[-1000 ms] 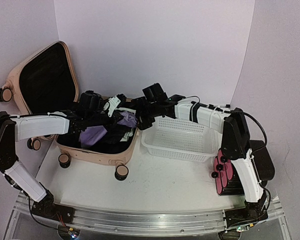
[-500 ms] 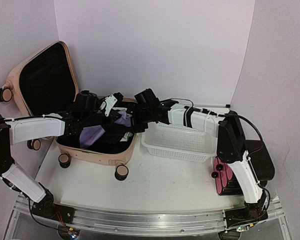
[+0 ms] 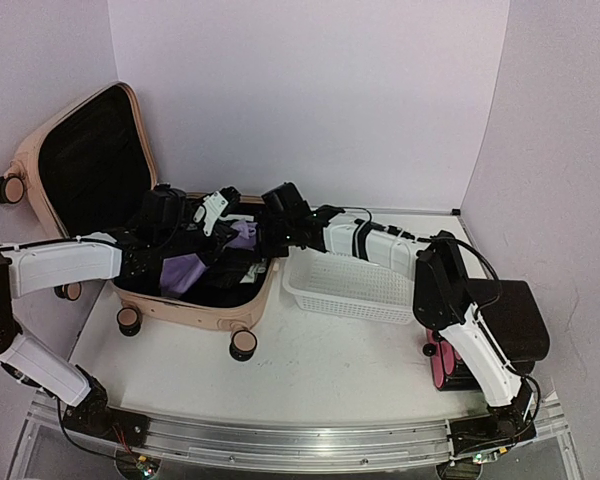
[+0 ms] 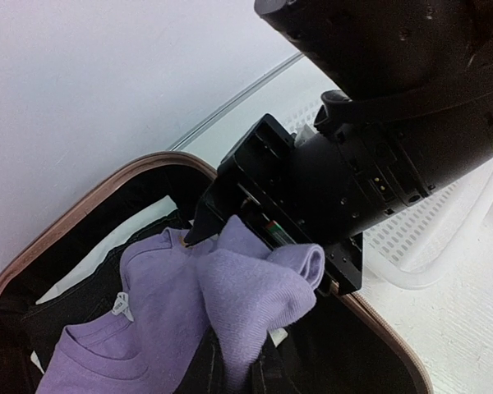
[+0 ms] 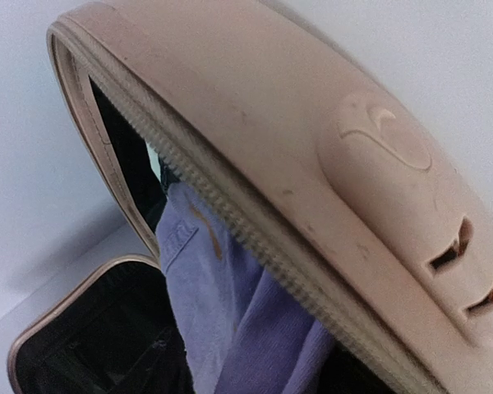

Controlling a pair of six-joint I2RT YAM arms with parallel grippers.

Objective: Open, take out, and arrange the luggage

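Observation:
The pale pink luggage (image 3: 195, 315) lies open, its black-lined lid (image 3: 90, 155) propped up at the back left. Clothes fill the base, among them a purple garment (image 3: 185, 270). My right gripper (image 3: 265, 232) reaches in over the base's right rim. In the left wrist view that right gripper (image 4: 267, 250) stands open, with a raised fold of the purple garment (image 4: 255, 295) between its fingers. My left gripper (image 3: 208, 222) hovers over the clothes, shut; its jaws and whatever they hold are hidden. The right wrist view shows pink shell (image 5: 329, 164) and purple cloth (image 5: 230, 312).
A white mesh basket (image 3: 360, 285) stands right of the luggage, touching its side. A black box (image 3: 505, 320) and pink cylinders (image 3: 445, 355) sit at the right edge near the right arm's base. Dark clothes lie under the purple one. Lilac walls close in behind.
The right gripper has dropped a little over the luggage, onto the purple garment. The left gripper has drawn slightly back to the left.

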